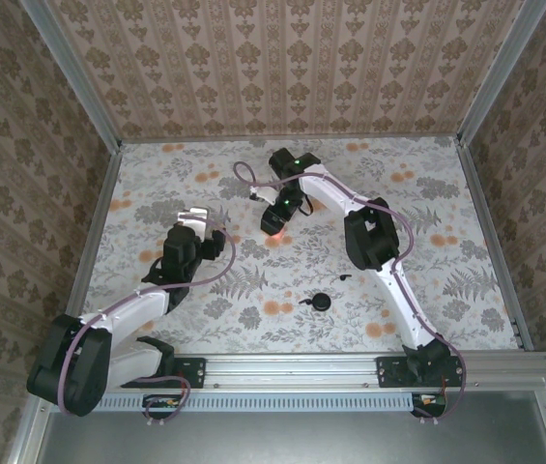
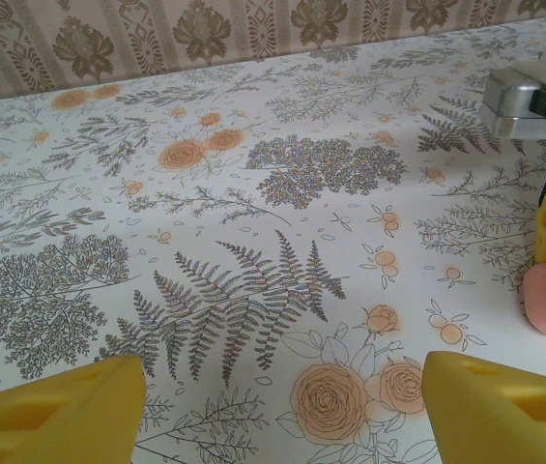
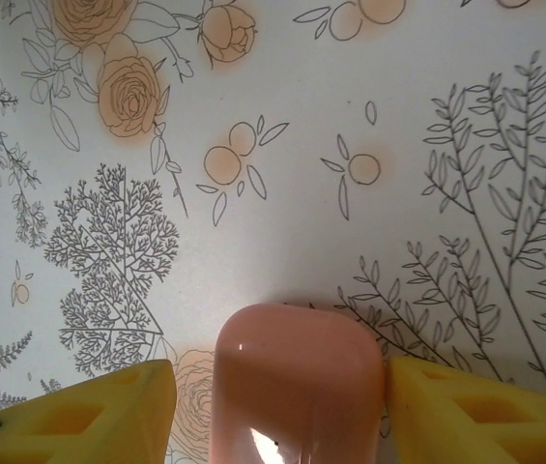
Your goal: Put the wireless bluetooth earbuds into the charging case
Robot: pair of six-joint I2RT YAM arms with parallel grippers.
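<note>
Sitting mid-worktop, slightly toward the far edge, the pink charging case (image 3: 297, 387) lies between the right gripper (image 3: 277, 372) fingers, long axis along them. They're spread, not clamped (gap on one side). The left gripper (image 2: 282, 372) waits nearby, spread and empty.

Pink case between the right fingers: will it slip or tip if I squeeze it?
Probably slippery: the pink case is glossy with rounded corners, so the yellow fingers could squirt it out. It looks like hard plastic, likely rigid. Pushed across the table, it would probably slide, not roll.
</note>
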